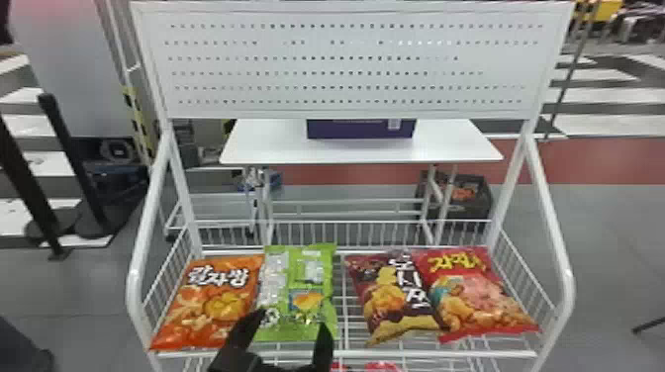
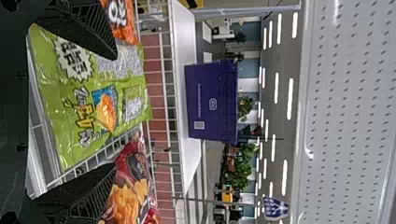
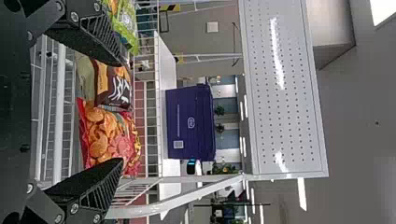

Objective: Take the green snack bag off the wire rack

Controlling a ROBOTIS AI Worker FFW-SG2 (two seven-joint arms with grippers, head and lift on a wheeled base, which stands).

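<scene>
Head view, left gripper (image 1: pixel 293 319): at bottom centre, fingers parted, grasping nothing; set astride the near end of the green snack bag (image 1: pixel 304 277), presumably for a squeeze across its width.
Right gripper (image 3: pixel 121 111): in right wrist view, likewise spread and empty; probably in reserve.
Bag position: lower centre of frame, on the wire rack (image 1: pixel 420 354), probably laid out for display.
Bag axis: long axis front to back, one short end towards the front rail, the other towards the rear mesh.
Neighbours: orange bag (image 1: pixel 213 306) close at lower left; brown bag (image 1: pixel 401 297) across a gap, apparently useful as finger room.
Background: purple box (image 1: pixel 356 129) on white table (image 1: pixel 277 148), upper centre.
</scene>
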